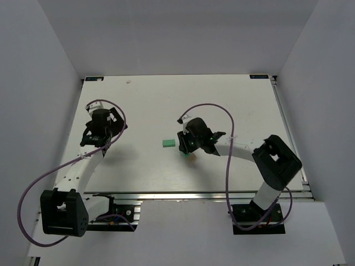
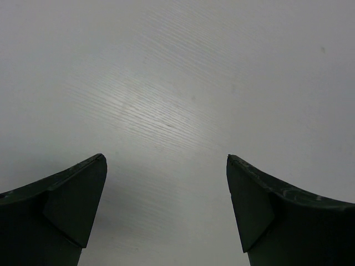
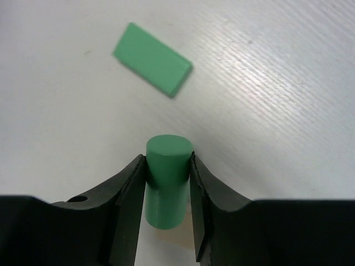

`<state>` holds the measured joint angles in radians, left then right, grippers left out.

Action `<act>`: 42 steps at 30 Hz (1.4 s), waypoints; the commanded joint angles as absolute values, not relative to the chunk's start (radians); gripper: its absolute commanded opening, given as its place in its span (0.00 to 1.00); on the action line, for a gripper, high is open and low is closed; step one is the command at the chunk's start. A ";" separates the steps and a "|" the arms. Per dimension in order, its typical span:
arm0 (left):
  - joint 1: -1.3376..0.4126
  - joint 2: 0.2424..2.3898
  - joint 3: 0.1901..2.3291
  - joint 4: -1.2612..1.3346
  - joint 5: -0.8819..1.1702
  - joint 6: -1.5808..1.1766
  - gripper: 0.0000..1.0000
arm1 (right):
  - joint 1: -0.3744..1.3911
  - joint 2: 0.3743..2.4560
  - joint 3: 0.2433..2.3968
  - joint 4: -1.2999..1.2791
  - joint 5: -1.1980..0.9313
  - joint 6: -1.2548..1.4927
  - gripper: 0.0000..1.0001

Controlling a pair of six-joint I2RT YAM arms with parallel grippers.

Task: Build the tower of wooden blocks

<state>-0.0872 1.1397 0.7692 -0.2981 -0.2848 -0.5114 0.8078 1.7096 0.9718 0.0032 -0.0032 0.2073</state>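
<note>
My right gripper (image 3: 168, 157) is shut on a short green cylinder (image 3: 166, 188), gripping its sides and holding it upright. A bit of light tan wood (image 3: 173, 239) shows just below the cylinder; I cannot tell if they touch. In the top view the right gripper (image 1: 187, 148) is near the table's middle, with the tan piece (image 1: 191, 159) under it. A flat green rectangular block (image 3: 152, 58) lies on the table beyond the fingertips and shows in the top view (image 1: 169, 143) just left of the gripper. My left gripper (image 2: 166, 160) is open and empty over bare table at the left (image 1: 97, 138). No dark brown block is in view.
The white table (image 1: 222, 100) is walled in white on the left, back and right. An aluminium rail (image 1: 183, 195) runs along the near edge by the arm bases. Purple cables (image 1: 213, 108) loop above both arms.
</note>
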 commanded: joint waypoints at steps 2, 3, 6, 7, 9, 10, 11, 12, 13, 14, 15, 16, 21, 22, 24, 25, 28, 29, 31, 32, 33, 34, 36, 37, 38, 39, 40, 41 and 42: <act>-0.086 1.089 0.740 -0.197 0.096 -0.491 0.98 | 0.813 1.543 0.795 0.425 -0.169 0.074 0.08; -0.086 1.086 0.729 -0.128 0.274 -0.502 0.98 | 0.813 1.522 0.760 0.483 -0.193 0.058 0.08; -0.090 1.085 0.700 -0.037 0.446 -0.525 0.98 | 0.813 1.473 0.698 0.552 -0.198 0.049 0.08; -0.089 1.078 0.704 -0.050 0.408 -0.528 0.98 | 0.813 1.468 0.698 0.540 -0.201 0.031 0.07; -0.089 1.069 0.713 -0.084 0.345 -0.528 0.98 | 0.813 1.468 0.680 0.558 -0.219 0.028 0.07; -0.089 1.065 0.712 -0.090 0.322 -0.525 0.98 | 0.813 1.480 0.686 0.540 -0.215 0.026 0.07; -0.090 1.066 0.712 -0.097 0.322 -0.523 0.98 | 0.813 1.491 0.702 0.507 -0.206 0.022 0.07; -0.091 1.069 0.709 -0.097 0.324 -0.523 0.98 | 0.813 1.505 0.751 0.424 -0.199 0.014 0.07; -0.089 1.074 0.707 -0.095 0.328 -0.523 0.98 | 0.813 1.531 0.768 0.399 -0.192 0.008 0.07; -0.090 1.077 0.707 -0.095 0.325 -0.520 0.98 | 0.813 1.539 0.779 0.384 -0.196 0.005 0.07; -0.091 1.081 0.707 -0.098 0.319 -0.519 0.98 | 0.811 1.543 0.787 0.374 -0.208 -0.008 0.07; -0.089 1.084 0.706 -0.101 0.316 -0.518 0.98 | 0.813 1.552 0.791 0.353 -0.219 -0.030 0.08; -0.090 1.111 0.707 -0.110 0.285 -0.508 0.98 | 0.813 1.621 0.860 0.241 -0.166 -0.048 0.10; -0.089 1.117 0.709 -0.112 0.281 -0.505 0.98 | 0.813 1.640 0.882 0.177 -0.149 -0.052 0.10; -0.089 1.126 0.710 -0.117 0.272 -0.503 0.98 | 0.813 1.695 0.913 0.147 -0.129 -0.049 0.10; -0.090 1.129 0.712 -0.120 0.267 -0.500 0.98 | 0.813 1.709 0.926 0.141 -0.124 -0.051 0.10; -0.089 1.131 0.713 -0.129 0.247 -0.496 0.98 | 0.813 1.739 0.937 0.144 -0.123 -0.041 0.10; -0.089 1.129 0.712 -0.133 0.233 -0.494 0.98 | 0.813 1.746 0.940 0.147 -0.126 -0.038 0.12; -0.089 1.127 0.712 -0.137 0.226 -0.492 0.98 | 0.813 1.753 0.948 0.143 -0.123 -0.040 0.14; -0.089 1.127 0.712 -0.137 0.222 -0.492 0.98 | 0.813 1.756 0.953 0.131 -0.117 -0.041 0.16; -0.089 1.127 0.712 -0.135 0.222 -0.492 0.98 | 0.813 1.766 0.959 0.124 -0.103 -0.041 0.17; -0.089 1.127 0.712 -0.137 0.221 -0.491 0.98 | 0.813 1.769 0.960 0.120 -0.103 -0.043 0.18; -0.090 1.129 0.713 -0.138 0.219 -0.491 0.98 | 0.813 1.773 0.963 0.118 -0.107 -0.043 0.20; -0.089 1.129 0.715 -0.140 0.213 -0.491 0.98 | 0.813 1.773 0.959 0.123 -0.110 -0.041 0.21; -0.089 1.129 0.715 -0.143 0.212 -0.489 0.98 | 0.813 1.770 0.953 0.126 -0.112 -0.040 0.24; -0.090 1.129 0.716 -0.143 0.212 -0.488 0.98 | 0.813 1.767 0.950 0.133 -0.112 -0.040 0.26; -0.091 1.129 0.715 -0.144 0.207 -0.489 0.98 | 0.813 1.764 0.946 0.136 -0.113 -0.043 0.26; -0.091 1.129 0.715 -0.144 0.206 -0.488 0.98 | 0.813 1.763 0.945 0.138 -0.114 -0.043 0.26; -0.091 1.131 0.716 -0.147 0.203 -0.486 0.98 | 0.813 1.761 0.940 0.141 -0.106 -0.044 0.27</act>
